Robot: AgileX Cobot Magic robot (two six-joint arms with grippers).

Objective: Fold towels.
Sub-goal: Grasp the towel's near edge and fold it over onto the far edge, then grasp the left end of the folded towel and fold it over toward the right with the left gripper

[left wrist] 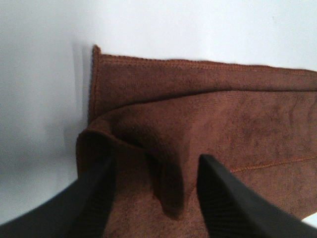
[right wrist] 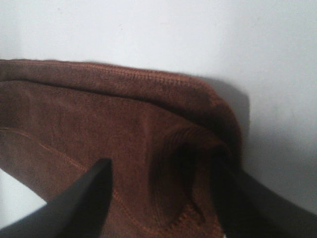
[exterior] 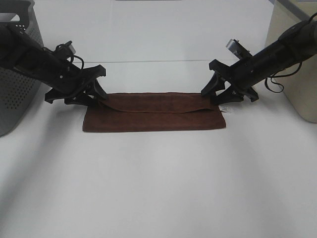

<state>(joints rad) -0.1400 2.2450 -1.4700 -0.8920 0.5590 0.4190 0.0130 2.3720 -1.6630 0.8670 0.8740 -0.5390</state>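
Observation:
A brown towel [exterior: 153,116] lies flat on the white table [exterior: 158,188], with its far part doubled over as a top layer. My left gripper [exterior: 96,94] is at the towel's far left corner and my right gripper [exterior: 218,94] at its far right corner. In the left wrist view the gripper [left wrist: 156,198] is open, with its fingers [left wrist: 94,203] on either side of a raised ridge of towel [left wrist: 198,124]. In the right wrist view the gripper [right wrist: 163,198] is also open, straddling a bunched corner of towel [right wrist: 99,114].
A grey perforated basket [exterior: 15,74] stands at the left edge, close to the left arm. A beige bin [exterior: 297,74] stands at the right edge behind the right arm. A small white tag [exterior: 226,108] shows at the towel's right end.

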